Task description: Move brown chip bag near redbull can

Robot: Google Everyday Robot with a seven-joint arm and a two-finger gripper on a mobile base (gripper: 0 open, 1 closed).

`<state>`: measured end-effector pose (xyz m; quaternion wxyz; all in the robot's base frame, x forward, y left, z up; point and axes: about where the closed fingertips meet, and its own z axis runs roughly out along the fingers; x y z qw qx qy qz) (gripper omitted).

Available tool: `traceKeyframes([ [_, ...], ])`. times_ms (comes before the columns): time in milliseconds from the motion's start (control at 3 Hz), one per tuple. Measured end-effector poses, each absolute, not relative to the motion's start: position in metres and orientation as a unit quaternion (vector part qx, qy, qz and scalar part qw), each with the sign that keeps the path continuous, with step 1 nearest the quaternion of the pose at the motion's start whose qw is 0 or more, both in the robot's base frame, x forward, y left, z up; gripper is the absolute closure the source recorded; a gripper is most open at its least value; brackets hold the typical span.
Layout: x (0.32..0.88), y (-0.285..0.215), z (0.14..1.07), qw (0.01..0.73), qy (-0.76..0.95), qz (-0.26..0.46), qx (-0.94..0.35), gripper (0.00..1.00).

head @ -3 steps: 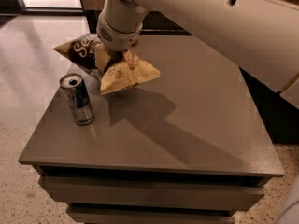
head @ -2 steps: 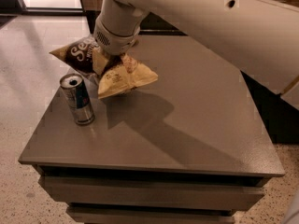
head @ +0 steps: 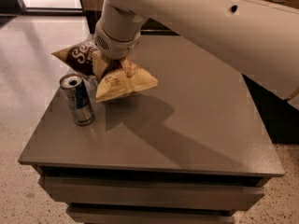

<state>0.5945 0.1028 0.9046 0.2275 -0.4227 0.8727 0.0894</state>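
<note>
The brown chip bag (head: pixel 122 82) has a dark brown middle with white lettering and pale yellow ends. It hangs tilted just above the grey table top (head: pixel 196 106), throwing a shadow below. My gripper (head: pixel 111 67) comes down from the white arm at the far left of the table and is opening at the bag's middle; its fingers are mostly hidden by the crumpled bag. The redbull can (head: pixel 77 99) stands upright near the table's left edge, just left of the bag's lower yellow end, with a small gap between them.
The table is a low grey cabinet with drawers below its front edge (head: pixel 149 167). The pale speckled floor (head: pixel 28 69) lies to the left. The big white arm (head: pixel 210 27) crosses above the back right. A dark cabinet (head: pixel 280 111) stands at the right.
My gripper has moved the bag slightly left and down, closer to the can. The can has not moved.
</note>
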Motion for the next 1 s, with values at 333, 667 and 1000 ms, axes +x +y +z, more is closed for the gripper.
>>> traceKeyframes([
  [333, 0.597, 0.096, 0.904, 0.239, 0.882, 0.080, -0.397, 0.38],
  [667, 0.602, 0.087, 0.905, 0.251, 0.891, 0.070, -0.373, 0.14],
  [1000, 0.607, 0.084, 0.905, 0.258, 0.894, 0.069, -0.360, 0.00],
])
